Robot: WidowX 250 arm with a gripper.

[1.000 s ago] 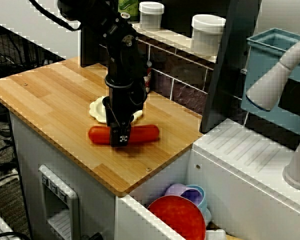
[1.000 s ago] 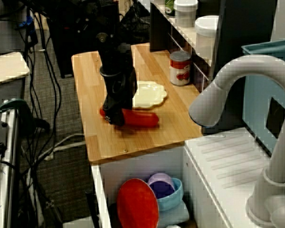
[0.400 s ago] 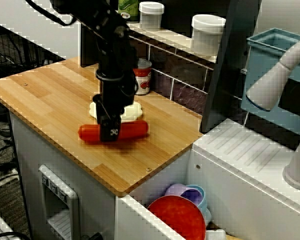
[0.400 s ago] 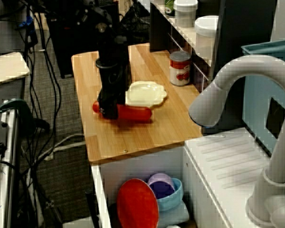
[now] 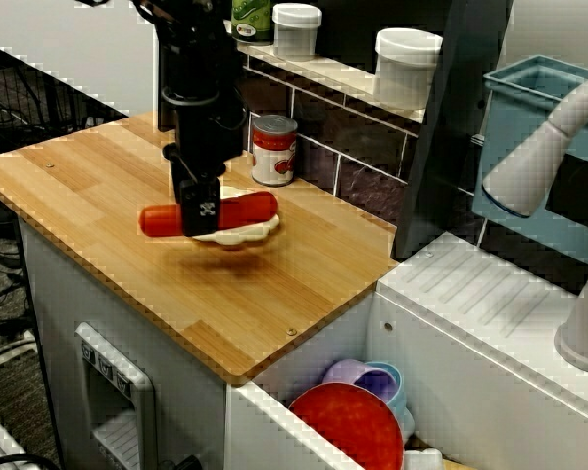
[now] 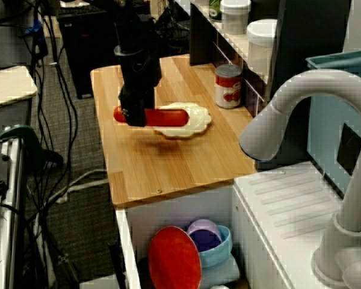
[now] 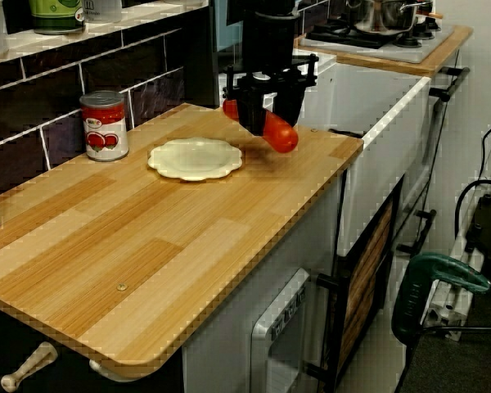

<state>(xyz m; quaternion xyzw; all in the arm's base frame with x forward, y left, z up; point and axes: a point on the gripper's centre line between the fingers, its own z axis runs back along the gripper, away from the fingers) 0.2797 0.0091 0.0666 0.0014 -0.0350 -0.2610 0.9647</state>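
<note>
My black gripper (image 5: 201, 213) is shut on the middle of a red sausage (image 5: 247, 208), which hangs level a little above the wooden counter (image 5: 88, 186). In the front view the sausage overlaps the near edge of a cream scalloped plate (image 5: 247, 233). From the sink side, the gripper (image 6: 135, 115) and sausage (image 6: 168, 117) sit just left of the plate (image 6: 198, 118). Looking along the counter, the gripper (image 7: 266, 110) holds the sausage (image 7: 280, 135) in the air beyond the plate (image 7: 195, 157), apart from it.
A red-labelled tin can (image 5: 271, 149) stands by the tiled wall behind the plate. White jars (image 5: 407, 64) sit on the shelf above. A grey faucet (image 6: 301, 114) and sink lie right of the counter, with a red plate (image 5: 353, 421) and bowls below. A stove with a pot (image 7: 385, 16) is beyond the counter's end.
The gripper has lifted the sausage off the wood and carried it up and back-left, still in front of the plate. The can is now uncovered.
</note>
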